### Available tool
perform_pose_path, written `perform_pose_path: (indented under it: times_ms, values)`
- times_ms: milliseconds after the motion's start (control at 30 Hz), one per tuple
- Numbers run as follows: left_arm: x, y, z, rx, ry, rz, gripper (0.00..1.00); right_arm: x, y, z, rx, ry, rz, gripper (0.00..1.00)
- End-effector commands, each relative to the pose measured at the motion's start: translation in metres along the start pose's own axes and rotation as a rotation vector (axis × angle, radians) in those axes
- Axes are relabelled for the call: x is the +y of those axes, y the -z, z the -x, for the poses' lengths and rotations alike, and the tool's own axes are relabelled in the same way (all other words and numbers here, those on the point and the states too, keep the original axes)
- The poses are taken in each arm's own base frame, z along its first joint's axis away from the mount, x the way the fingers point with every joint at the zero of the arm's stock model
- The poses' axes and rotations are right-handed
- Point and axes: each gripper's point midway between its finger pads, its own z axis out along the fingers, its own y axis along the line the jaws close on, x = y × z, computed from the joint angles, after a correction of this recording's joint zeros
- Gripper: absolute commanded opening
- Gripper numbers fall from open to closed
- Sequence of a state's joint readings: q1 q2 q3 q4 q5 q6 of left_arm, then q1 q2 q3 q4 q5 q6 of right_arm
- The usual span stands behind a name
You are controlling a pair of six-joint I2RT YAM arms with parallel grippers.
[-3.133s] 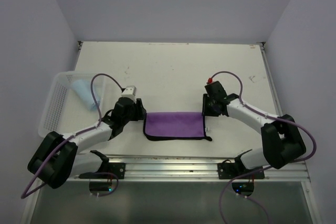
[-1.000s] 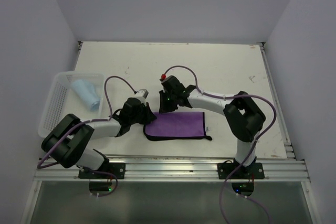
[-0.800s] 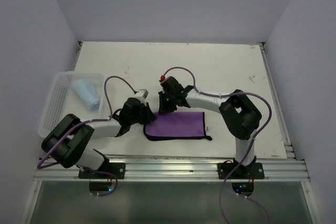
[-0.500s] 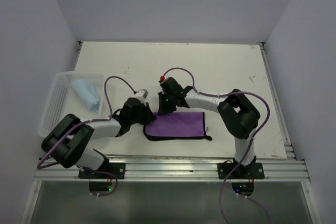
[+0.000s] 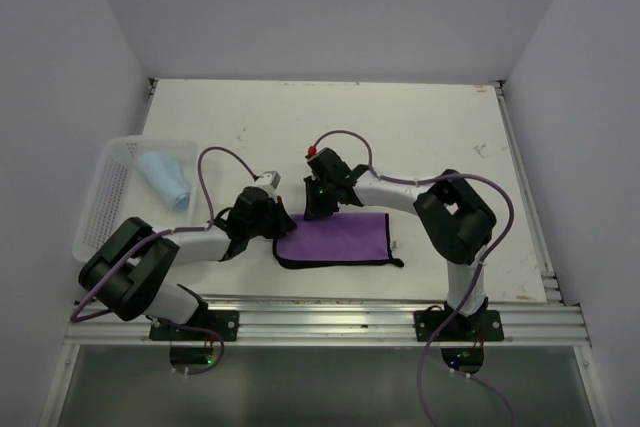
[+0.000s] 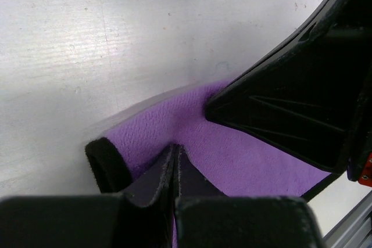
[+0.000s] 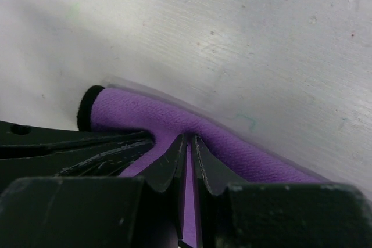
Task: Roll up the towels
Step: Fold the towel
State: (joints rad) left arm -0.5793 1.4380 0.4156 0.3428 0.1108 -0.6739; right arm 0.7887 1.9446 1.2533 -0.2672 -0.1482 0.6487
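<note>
— Counting towels: two. Purple towel [image 5: 335, 239] lies flat on the table [image 5: 420, 137] near the front rail, blue towel [image 5: 165, 179] is bundled in the one basket [image 5: 95, 217].
— Grippers?
— Two. Left gripper [image 5: 281, 219] and right gripper [image 5: 316, 209] sit close together at the purple towel's far-left corner. Top view can't show the grip. Each wrist view shows its own jaws pinching a raised purple fold; the left wrist view also catches the other gripper's black finger.
</note>
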Motion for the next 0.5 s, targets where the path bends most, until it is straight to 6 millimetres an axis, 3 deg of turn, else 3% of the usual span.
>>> perform_pose_path:
  times_ms: [0,467]
  values:
    - [-0.002,-0.001,0.007,-0.018,0.011,0.017,0.00,-0.015,-0.006,-0.002,0.002,-0.001,-0.031,0.12]
    - [0.001,-0.002,0.007,-0.012,0.014,0.037,0.00,-0.037,0.003,-0.003,0.002,-0.013,-0.051,0.13]
